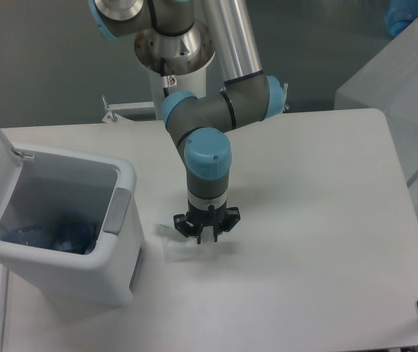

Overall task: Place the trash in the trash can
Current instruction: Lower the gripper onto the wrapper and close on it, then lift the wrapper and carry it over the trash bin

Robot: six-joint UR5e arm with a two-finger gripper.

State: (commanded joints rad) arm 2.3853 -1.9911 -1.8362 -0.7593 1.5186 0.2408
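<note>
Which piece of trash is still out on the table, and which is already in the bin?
The translucent wrapper lies on the table under the gripper. The bluish item sits inside the open trash can.
</note>
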